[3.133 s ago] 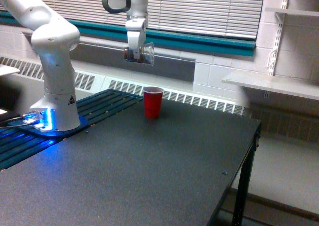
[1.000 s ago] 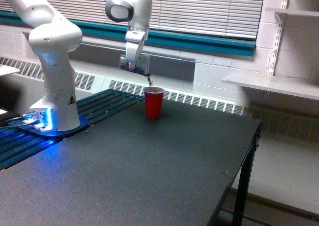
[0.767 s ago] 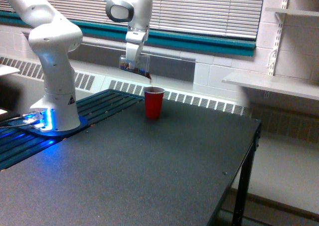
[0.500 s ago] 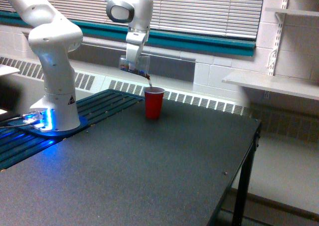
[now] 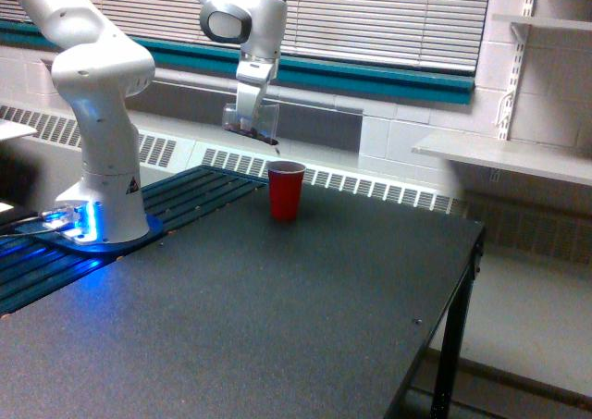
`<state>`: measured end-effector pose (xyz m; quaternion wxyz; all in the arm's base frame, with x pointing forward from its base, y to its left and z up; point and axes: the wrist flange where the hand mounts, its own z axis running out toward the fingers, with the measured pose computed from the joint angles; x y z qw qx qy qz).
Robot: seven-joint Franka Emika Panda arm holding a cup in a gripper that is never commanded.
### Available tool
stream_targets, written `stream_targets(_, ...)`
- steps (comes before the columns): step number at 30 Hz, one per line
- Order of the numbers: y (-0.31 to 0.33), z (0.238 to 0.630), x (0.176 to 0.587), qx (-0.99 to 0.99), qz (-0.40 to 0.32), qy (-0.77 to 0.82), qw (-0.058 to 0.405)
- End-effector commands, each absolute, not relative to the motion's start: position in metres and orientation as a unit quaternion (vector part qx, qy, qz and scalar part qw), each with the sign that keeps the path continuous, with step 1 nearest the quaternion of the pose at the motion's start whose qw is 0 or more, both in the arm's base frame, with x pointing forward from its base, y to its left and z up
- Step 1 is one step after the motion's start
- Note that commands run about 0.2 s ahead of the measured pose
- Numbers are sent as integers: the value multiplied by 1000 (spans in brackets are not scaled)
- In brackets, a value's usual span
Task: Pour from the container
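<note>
The white arm's gripper (image 5: pixel 245 116) hangs above the back of the black table, shut on the clear container (image 5: pixel 253 123). The container is tipped toward the exterior view's right, with brown material gathered at its lowered lip (image 5: pixel 271 141). A red plastic cup (image 5: pixel 285 190) stands upright on the table, just below and to the right of that lip. A few dark grains show under the lip, above the cup's mouth. The fingers are mostly hidden against the container.
The arm's white base (image 5: pixel 100 197) stands on a blue-lit plate at the exterior view's left. The black table (image 5: pixel 277 317) ends at an edge on the right. A wall shelf (image 5: pixel 509 155) and window blinds lie behind.
The container tipped since 3.1 s ago, and brown material streamed toward the red cup. In the last half second the stream has thinned to a few grains.
</note>
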<state>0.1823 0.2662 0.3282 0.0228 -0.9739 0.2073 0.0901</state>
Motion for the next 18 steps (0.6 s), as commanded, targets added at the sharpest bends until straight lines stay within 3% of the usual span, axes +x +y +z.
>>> stream_targets(1, 268, 329, 185, -975, 96, 198, 26)
stream_targets(18, 266, 329, 194, -973, 115, 197, 27)
